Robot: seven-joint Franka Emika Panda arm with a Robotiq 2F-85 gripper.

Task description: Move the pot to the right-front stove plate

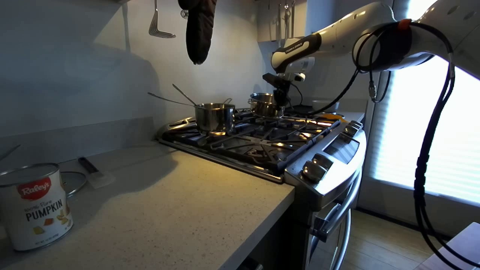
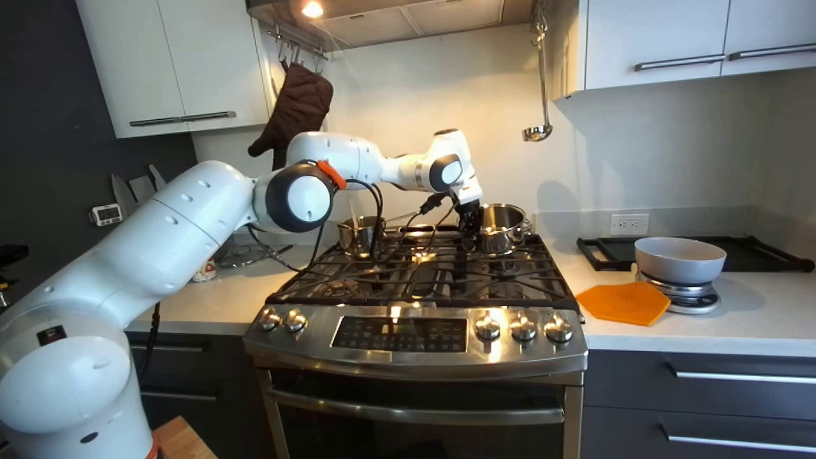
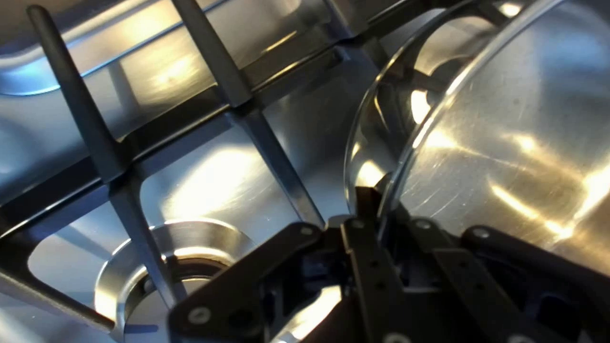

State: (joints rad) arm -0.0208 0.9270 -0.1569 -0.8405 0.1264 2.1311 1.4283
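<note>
By the gripper [image 3: 385, 207] the pot [image 2: 503, 240] is clamped at its rim, the wall being held between the jaws. The pot is seen at the rear right of the stove [image 2: 389, 366], as faced from the front. At the rear left a smaller pot [image 1: 215, 119] is set. On the bench [image 2: 733, 326] to the right, a bowl [image 2: 680, 262] is carried by a scale [image 2: 692, 301], just beside an orange mat [image 2: 621, 304].
</note>
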